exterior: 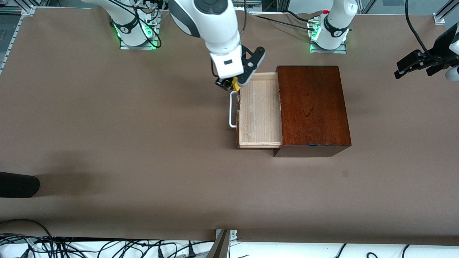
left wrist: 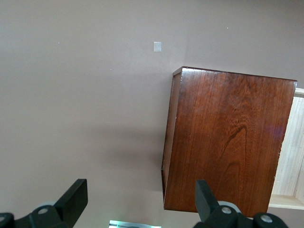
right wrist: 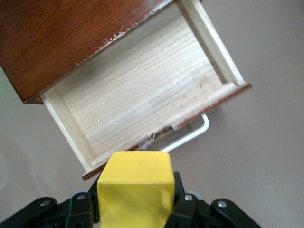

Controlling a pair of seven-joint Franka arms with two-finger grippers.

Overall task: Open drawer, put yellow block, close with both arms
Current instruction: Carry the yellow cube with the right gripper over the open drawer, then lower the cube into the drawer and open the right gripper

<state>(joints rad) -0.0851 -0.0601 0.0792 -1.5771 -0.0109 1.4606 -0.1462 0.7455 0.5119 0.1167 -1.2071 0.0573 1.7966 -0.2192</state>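
Note:
The mahogany box stands mid-table with its drawer pulled out toward the right arm's end, the pale tray empty and the white bar handle showing. My right gripper is shut on the yellow block and holds it in the air over the drawer's front corner by the handle. In the right wrist view the block sits between the fingers above the open tray. My left gripper is open and empty, waiting raised at the left arm's end of the table; its view shows the box top.
A dark object pokes in at the table edge at the right arm's end, nearer the front camera. A small pale mark lies on the brown table cover nearer the camera than the box. Cables run along the front edge.

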